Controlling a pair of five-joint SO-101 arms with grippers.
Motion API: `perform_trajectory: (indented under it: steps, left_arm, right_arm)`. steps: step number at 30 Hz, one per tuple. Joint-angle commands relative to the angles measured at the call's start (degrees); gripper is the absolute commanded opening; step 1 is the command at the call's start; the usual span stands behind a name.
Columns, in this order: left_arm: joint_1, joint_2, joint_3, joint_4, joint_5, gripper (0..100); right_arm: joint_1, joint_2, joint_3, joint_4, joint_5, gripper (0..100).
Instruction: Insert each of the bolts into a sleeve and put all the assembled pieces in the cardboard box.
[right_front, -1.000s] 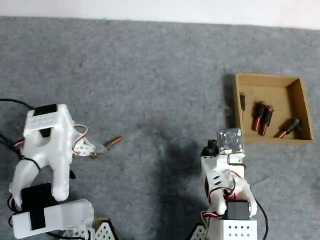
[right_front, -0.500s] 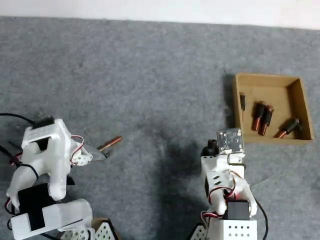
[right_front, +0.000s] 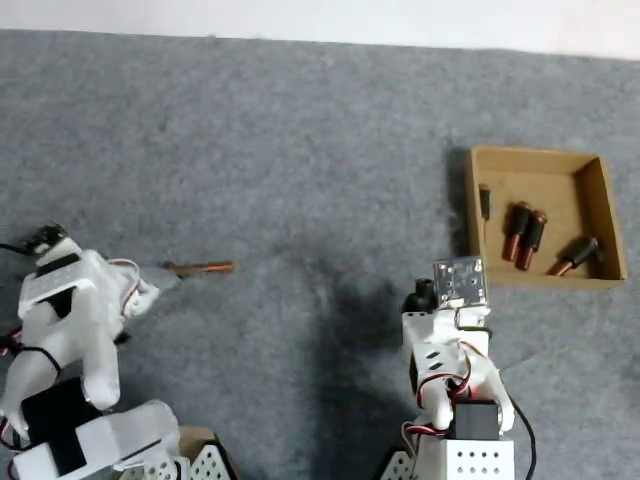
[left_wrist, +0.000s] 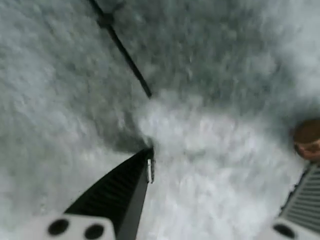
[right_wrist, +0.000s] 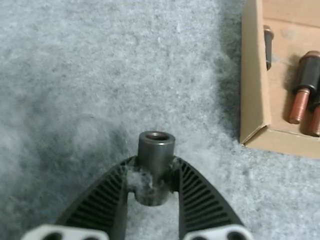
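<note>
A copper bolt (right_front: 200, 268) lies flat on the grey carpet at the left, and its end (left_wrist: 307, 139) shows in the left wrist view beside one finger. My left gripper (right_front: 150, 285) (left_wrist: 227, 165) stands open just left of the bolt, jaws wide apart with bare carpet between them. My right gripper (right_front: 428, 305) (right_wrist: 152, 175) is shut on a dark sleeve (right_front: 421, 295) (right_wrist: 156, 150) held upright, bore showing, a little left of the cardboard box (right_front: 470, 200) (right_wrist: 255, 75). Several assembled pieces (right_front: 525, 235) lie in the box.
A thin black cable (left_wrist: 125, 55) crosses the carpet beyond the left gripper. Open carpet (right_front: 300, 150) stretches between the two arms and toward the far edge. The box sits at the right, close to the right arm.
The left arm has swung left and farther back. The bolt has shifted left with it and turned from slanted to level. The right arm and its sleeve have not moved.
</note>
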Motion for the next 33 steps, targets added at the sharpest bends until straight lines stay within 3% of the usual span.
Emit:
perform_trajectory:
  steps: [1, 6, 12, 18, 26, 33]
  left_arm:
    - [-2.86, -0.66, -0.57, -8.0, 0.79, 41]
    - [3.82, -1.98, -1.89, -2.46, 1.41, 41]
    - [15.34, -12.35, -7.96, 11.52, 12.4, 41]
    - [26.24, -22.37, -5.93, 14.51, 23.12, 41]
    - [28.09, -23.52, 9.71, -5.45, 27.78, 41]
    - [27.65, -23.52, 15.34, -15.38, 27.96, 39]
  right_arm:
    - [-0.13, -0.66, 0.22, -1.8, 0.62, 0.9]
    - [-0.13, -0.66, 0.22, -1.8, 0.62, 0.9]
    - [-0.13, -0.66, 0.22, -1.8, 0.62, 0.9]
    - [-0.13, -0.66, 0.22, -1.8, 0.62, 0.9]
    - [-0.13, -0.66, 0.22, -1.8, 0.62, 0.9]
    - [-0.13, -0.66, 0.22, -1.8, 0.62, 0.9]
